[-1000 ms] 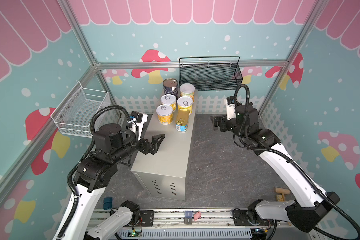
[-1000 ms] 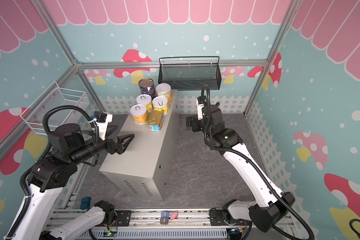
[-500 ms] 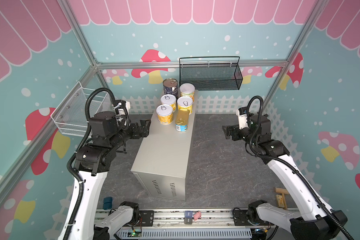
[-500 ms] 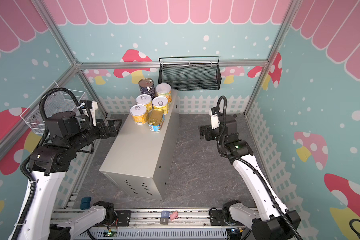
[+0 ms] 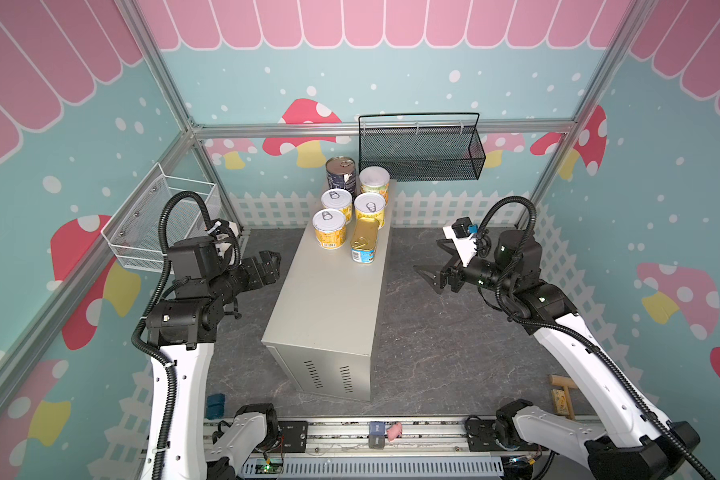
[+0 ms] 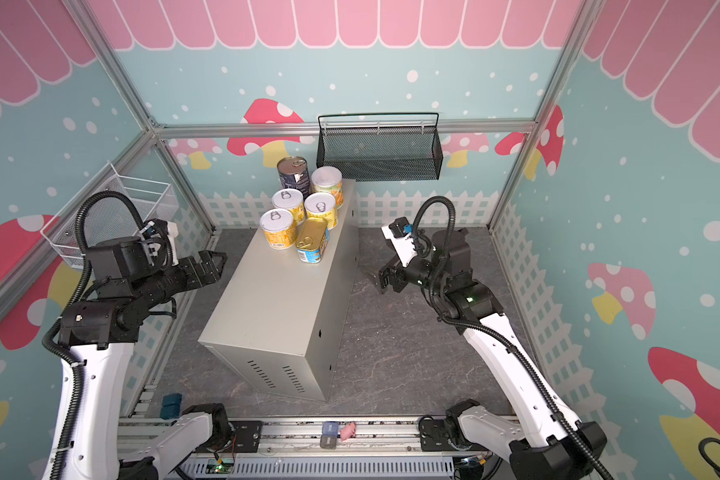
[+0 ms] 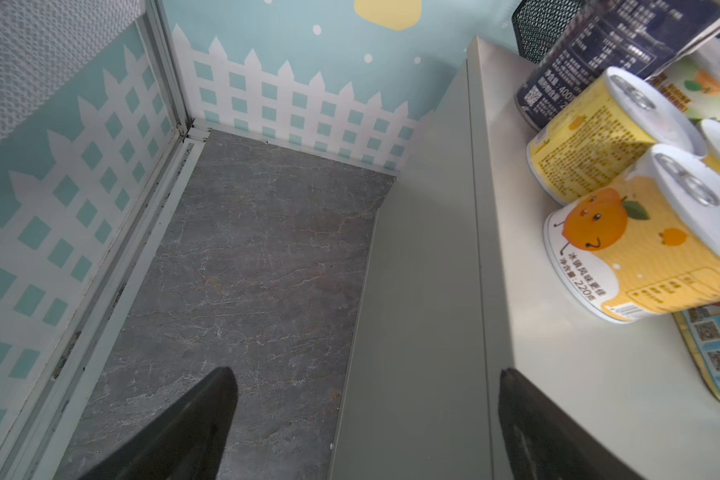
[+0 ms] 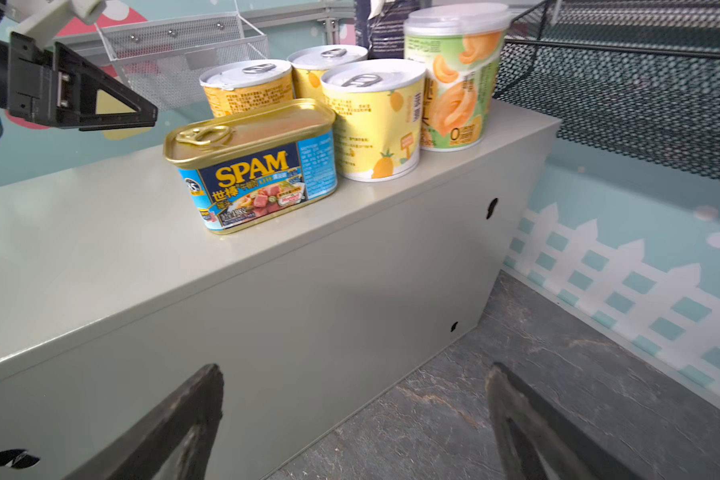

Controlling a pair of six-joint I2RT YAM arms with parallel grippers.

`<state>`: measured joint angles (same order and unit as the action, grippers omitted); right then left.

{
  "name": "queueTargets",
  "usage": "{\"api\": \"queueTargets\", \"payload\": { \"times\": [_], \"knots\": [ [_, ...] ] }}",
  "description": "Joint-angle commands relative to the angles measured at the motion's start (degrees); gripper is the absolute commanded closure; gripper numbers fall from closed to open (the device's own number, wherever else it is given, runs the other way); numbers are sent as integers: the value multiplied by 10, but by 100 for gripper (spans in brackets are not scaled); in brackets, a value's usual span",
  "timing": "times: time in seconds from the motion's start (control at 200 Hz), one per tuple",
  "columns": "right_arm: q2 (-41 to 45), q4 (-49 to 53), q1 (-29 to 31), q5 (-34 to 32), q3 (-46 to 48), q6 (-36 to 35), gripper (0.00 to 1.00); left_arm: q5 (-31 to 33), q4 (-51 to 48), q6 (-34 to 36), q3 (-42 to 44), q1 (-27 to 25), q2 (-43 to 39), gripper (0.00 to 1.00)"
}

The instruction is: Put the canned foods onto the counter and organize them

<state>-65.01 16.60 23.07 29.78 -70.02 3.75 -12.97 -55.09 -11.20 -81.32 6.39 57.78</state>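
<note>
Right wrist view: looking along the counter [image 8: 100, 232] at the flat gold-topped tin [image 8: 258, 166], sitting label-outward near the long edge and crowding close against one of the short yellow cans [image 8: 375, 124]. In both top views, finding all six canned foods [image 5: 369, 208] bunching at the far end of the counter: navy can [image 5: 341, 172] and white-lidded can [image 5: 374, 180] at the back, the three short yellow cans ahead of them, the tin nearest and lying slightly askew to the counter's edges.

Hanging the left gripper [image 5: 272, 261] just beside the counter's left flank, jaws spreading wide and gripping nothing. Hanging the right gripper [image 5: 431, 261] off the right flank, well apart from the cans, jaws equally wide and equally empty.

Judging the placing as done, with only tidying possibly remaining. Doing that well probably meaning:
- Squaring up the tin by coming in from the right side, level with its body and not its lid.
- Spanning its narrow width with the jaws fully apart before closing.
- Turning it gently away from the neighbouring yellow can, since shoving one packed can risks pushing the rest toward the far edge.
- Keeping the left gripper clear of the counter's edge.
</note>
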Motion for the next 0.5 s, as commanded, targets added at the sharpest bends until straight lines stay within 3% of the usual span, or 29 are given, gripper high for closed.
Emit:
{"api": "queueTargets", "payload": {
  "times": [0.0, 0.23, 0.495],
  "knots": [
    [-23, -17, 17, 19, -24, -19, 1, -13, -12, 2, 18, 12, -7, 1],
    [-84, -16, 58, -6, -70, -21, 0, -11, 2, 3, 46, 24, -9, 1],
    [-115, -17, 64, -19, -99, -16, 1, 0, 16, -1, 70, 26, -3, 1]
  ]
}}
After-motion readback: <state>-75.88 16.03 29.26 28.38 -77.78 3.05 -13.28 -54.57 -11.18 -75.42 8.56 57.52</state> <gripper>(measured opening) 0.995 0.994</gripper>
